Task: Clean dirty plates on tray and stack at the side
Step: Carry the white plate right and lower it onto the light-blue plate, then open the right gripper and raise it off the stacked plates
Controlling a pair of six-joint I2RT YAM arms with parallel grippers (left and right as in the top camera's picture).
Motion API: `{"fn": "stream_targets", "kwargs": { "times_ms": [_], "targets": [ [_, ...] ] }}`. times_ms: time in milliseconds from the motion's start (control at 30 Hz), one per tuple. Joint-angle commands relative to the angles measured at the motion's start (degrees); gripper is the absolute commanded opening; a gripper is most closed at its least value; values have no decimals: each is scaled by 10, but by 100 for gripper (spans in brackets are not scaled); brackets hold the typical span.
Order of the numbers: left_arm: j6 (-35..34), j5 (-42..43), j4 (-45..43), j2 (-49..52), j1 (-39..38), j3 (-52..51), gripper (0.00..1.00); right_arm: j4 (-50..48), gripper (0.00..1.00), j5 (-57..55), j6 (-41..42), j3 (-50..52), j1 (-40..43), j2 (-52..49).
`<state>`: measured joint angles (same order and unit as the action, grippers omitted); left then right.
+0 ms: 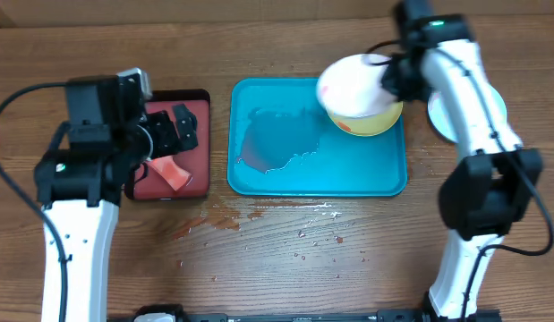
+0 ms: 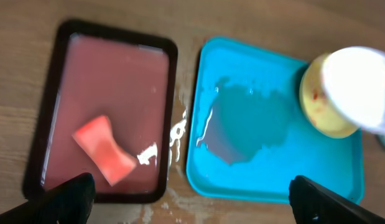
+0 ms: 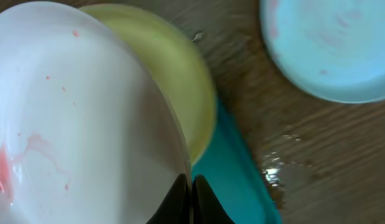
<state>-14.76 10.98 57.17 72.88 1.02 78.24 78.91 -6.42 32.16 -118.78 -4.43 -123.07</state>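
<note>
The teal tray lies mid-table, wet with a puddle; it also shows in the left wrist view. The yellow-green plate sits in its far right corner. My right gripper is shut on the rim of the white plate, smeared red, and holds it tilted above the yellow-green plate; in the overhead view the white plate hangs over the tray's corner. The light blue plate rests on the table right of the tray. My left gripper is open and empty above the red tray.
A black-rimmed red tray left of the teal one holds a red sponge. Spilled water and red smears wet the wood in front of the trays.
</note>
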Motion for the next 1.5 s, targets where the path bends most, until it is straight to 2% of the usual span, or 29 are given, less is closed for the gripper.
{"fn": "stream_targets", "kwargs": {
  "times_ms": [0, 333, 733, 767, 800, 833, 867, 1000, 1233, 1467],
  "targets": [
    [10, 5, -3, 14, -15, -20, 100, 3, 4, 23, -7, 1, 74, 8],
    [10, -9, -15, 44, -41, -28, 100, -28, 4, 27, -27, 34, 242, 7],
    [4, -26, -43, 47, -71, -29, 100, -134, 4, 25, -24, 137, 289, 6],
    [4, -26, -43, 47, -71, -29, 100, -139, 5, 25, -24, 138, 289, 6],
    [4, -26, -44, 47, -71, -29, 100, -142, 23, 25, -24, 138, 289, 6],
    [4, -26, -44, 47, -71, -29, 100, -146, 47, 25, -24, 138, 289, 6],
    [4, -26, -44, 47, -71, -29, 100, -147, 60, 25, -24, 137, 289, 6],
    [4, -26, -41, 47, -71, -29, 100, -130, 65, 25, -19, 121, 294, 7],
    [4, -26, -35, 47, -71, -29, 100, -46, 66, 41, -16, 35, 290, 34],
    [4, -26, -35, 47, -71, -29, 100, -16, 65, 65, -22, 35, 204, 54]
  ]
}}
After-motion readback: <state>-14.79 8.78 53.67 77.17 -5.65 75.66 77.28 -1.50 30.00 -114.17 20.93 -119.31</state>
